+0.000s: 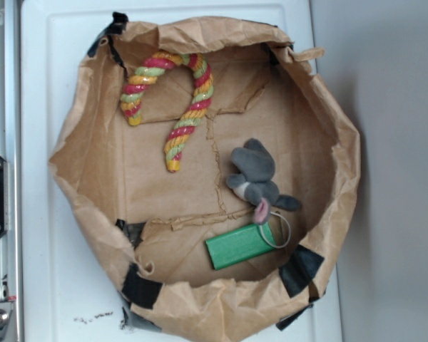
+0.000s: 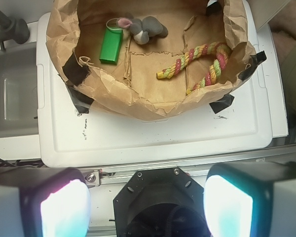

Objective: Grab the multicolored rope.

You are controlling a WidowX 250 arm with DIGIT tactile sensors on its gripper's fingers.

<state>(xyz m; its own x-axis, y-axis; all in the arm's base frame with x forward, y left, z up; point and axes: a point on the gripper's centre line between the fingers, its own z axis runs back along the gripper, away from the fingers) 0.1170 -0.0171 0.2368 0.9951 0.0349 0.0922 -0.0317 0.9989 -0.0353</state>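
1. In the wrist view, the gripper is seen nearest the camera, its two pale fingers spread wide apart with nothing between them; it is released and held well short of the bag.
2. Beyond the fingers, a metal rail and then the white counter are seen, with small dark specks on the surface.
3. A crumpled brown paper bag, its walls rolled down into a shallow tub, is set on the counter and fixed with black tape at several corners.
4. The rope, twisted in red, yellow and light green and bent like a cane, is laid flat on the bag's floor, at the right in the wrist view and at the upper left in the exterior view. It is touched by nothing.
5. Farther in, a green block is laid flat near the bag's wall.
6. A grey plush is placed just beside the block, well apart from the rope, with a thin ring at its pink end overlapping the block's corner.
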